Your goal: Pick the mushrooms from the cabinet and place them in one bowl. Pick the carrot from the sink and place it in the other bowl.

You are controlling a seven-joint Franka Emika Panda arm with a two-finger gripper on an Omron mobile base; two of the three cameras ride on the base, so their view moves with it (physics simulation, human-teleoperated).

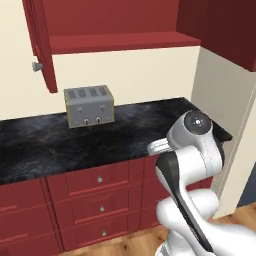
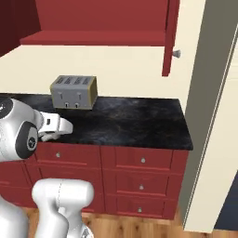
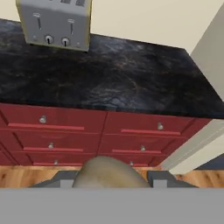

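Gripper (image 3: 112, 180) clamped on a mushroom (image 3: 109, 174), the rounded tan cap bulging up between the two dark finger tips (image 3: 65, 179) at the bottom of the hand view. Held out in front of the red drawers (image 3: 52, 127), off the front edge of the counter (image 3: 113, 78), with wood floor (image 3: 26, 177) below. Loads of free room on that counter: a wide glossy black slab, marbled with faint veins, bare apart from a boxy brushed-silver toaster (image 1: 89, 105) parked back near the cream wall (image 1: 140, 72). Slab ends in a square corner on the right, right against a pale pillar (image 2: 209, 116). Drawer fronts panelled and dark red, each with a small round silver knob (image 2: 142, 160). Up top, the cabinet (image 1: 115, 30) standing open, same dark red wood, shelf edge straight and smooth, door (image 1: 42, 42) swung out to the side with its silver knob (image 1: 36, 66) sticking out. White arm (image 1: 192, 165) folded low in front of the drawers, smooth rounded shells with dark joints.
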